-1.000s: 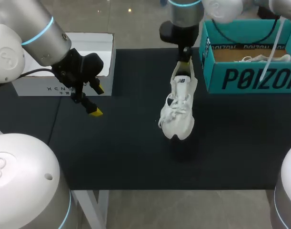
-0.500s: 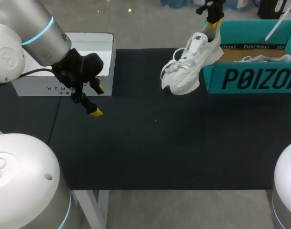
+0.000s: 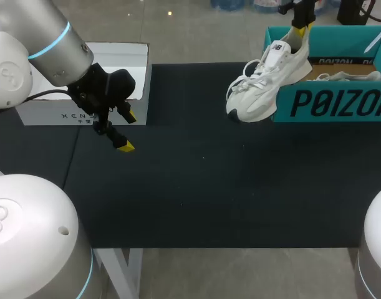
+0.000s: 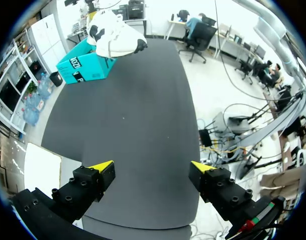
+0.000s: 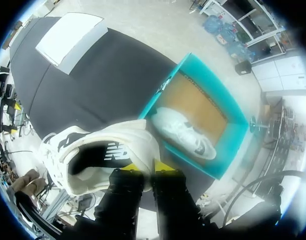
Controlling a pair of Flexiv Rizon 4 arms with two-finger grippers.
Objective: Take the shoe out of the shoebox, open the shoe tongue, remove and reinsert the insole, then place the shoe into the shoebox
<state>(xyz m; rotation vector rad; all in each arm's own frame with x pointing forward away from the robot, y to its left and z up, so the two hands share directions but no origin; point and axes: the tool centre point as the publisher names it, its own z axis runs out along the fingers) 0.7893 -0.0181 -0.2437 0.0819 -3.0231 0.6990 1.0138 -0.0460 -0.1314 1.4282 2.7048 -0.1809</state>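
While gripped at heel, shoe [image 3: 268,84] slants toe-down, leftward.

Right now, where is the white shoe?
In the head view the white shoe hangs from my right tool at the far right of the table, beside the left end of the teal shoebox, toe pointing left.

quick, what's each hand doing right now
Left hand: open, holding nothing.
Right hand: shut on the white shoe, at its heel.
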